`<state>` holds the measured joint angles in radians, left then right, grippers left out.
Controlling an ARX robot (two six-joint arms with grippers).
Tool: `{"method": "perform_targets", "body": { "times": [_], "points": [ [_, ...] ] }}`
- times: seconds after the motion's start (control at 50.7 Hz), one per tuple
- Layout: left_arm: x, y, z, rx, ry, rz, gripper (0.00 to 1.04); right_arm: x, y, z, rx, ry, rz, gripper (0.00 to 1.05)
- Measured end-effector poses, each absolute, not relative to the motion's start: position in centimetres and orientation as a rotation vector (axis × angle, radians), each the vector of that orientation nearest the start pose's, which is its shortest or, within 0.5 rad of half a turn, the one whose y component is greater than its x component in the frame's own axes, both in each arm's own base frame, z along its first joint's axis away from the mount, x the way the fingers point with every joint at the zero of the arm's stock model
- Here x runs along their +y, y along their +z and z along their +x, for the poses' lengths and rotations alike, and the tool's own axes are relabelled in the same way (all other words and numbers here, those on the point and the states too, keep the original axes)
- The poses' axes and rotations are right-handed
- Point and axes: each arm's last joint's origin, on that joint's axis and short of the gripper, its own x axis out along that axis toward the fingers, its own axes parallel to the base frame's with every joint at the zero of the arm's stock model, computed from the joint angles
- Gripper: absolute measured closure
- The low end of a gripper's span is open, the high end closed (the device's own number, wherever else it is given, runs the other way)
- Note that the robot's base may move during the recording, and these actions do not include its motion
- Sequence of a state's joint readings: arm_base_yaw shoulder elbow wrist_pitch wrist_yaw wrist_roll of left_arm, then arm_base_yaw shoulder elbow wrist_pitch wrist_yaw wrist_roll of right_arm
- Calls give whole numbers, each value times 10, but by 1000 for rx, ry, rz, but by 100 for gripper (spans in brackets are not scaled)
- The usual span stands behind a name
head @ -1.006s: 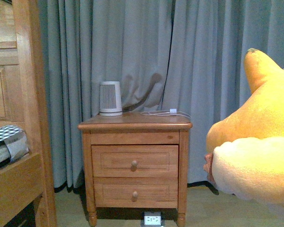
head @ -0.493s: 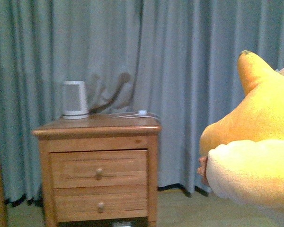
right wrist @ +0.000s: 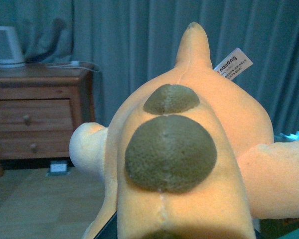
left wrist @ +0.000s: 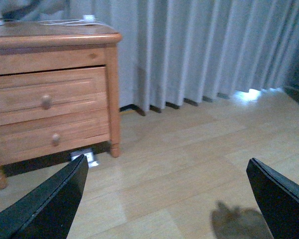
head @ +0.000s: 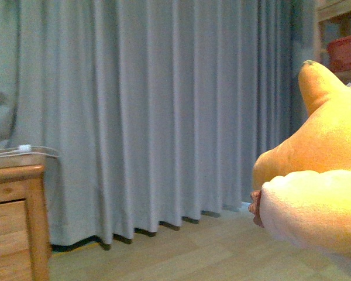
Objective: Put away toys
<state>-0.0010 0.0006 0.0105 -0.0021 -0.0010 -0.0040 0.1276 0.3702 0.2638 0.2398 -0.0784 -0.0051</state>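
The orange-yellow plush toy [head: 322,170] fills the right edge of the front view, held up in the air, with a pointed ear on top and a paler limb below. In the right wrist view the plush toy [right wrist: 184,149] fills the frame, showing two olive-brown spots and a white tag. My right gripper [right wrist: 182,234] is shut on the plush toy; its fingers are almost fully hidden under the plush. My left gripper [left wrist: 172,191] is open and empty above the wooden floor, with both black fingers [left wrist: 50,199] wide apart.
A wooden nightstand [head: 14,216] with two drawers [left wrist: 45,102] stands at the left, against grey curtains [head: 164,111]. A white cable [head: 23,150] and a white device [right wrist: 5,47] are on top. A power strip [left wrist: 84,158] lies under it. A wooden shelf [head: 339,35] shows at far right.
The front view has swung to the right: the nightstand slid from centre to the far left edge and the bed frame left the view. The plush toy stays in the same place in frame.
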Motion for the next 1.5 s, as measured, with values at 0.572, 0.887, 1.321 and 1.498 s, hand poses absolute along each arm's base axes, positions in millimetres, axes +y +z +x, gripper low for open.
{"method": "perform_targets", "body": {
  "times": [0.572, 0.887, 1.321, 1.498],
  "points": [
    [0, 167, 97, -8, 0, -4, 6, 17, 245, 118, -134, 203, -2, 87],
    [0, 167, 97, -8, 0, -4, 6, 17, 245, 118, -134, 204, -2, 87],
    [0, 167, 97, -8, -2, -4, 6, 17, 246, 118, -138, 208, -2, 87],
    [0, 167, 97, -8, -2, -4, 6, 17, 246, 118, -139, 205, -2, 87]
  ]
}}
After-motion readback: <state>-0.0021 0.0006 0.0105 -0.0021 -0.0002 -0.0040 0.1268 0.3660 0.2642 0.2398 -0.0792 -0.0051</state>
